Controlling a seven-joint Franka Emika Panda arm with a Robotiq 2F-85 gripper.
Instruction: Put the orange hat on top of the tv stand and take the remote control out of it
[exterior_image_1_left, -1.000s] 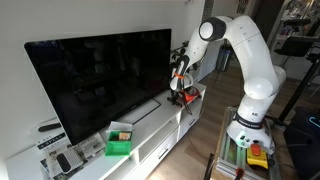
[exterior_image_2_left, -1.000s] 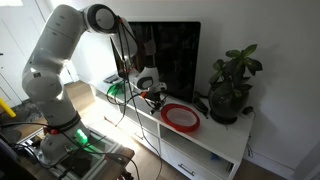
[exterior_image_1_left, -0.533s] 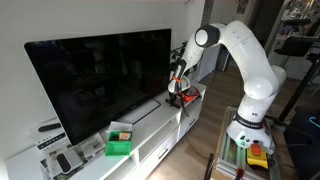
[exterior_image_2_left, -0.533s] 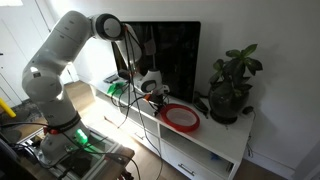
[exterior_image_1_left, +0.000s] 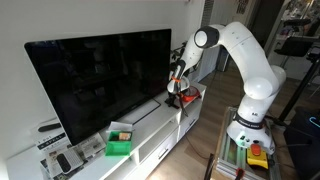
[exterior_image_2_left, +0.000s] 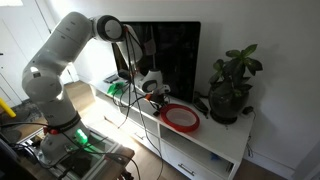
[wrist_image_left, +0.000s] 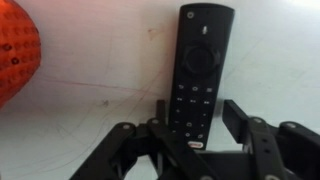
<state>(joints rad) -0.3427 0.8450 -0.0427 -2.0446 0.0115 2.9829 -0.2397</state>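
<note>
two fingers of our gripper (wrist_image_left: 197, 128) stand spread, gripping nothing, either side of the remote control (wrist_image_left: 198, 70) at its near end; its long axis runs straight away from us along the tv stand (wrist_image_left: 90, 85) top, orange hat (wrist_image_left: 14, 55) farther off, aside.

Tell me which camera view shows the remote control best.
The wrist view: the remote control fills the middle, buttons visible, on the white tv stand. In both exterior views it is too small to make out beside the gripper.
</note>
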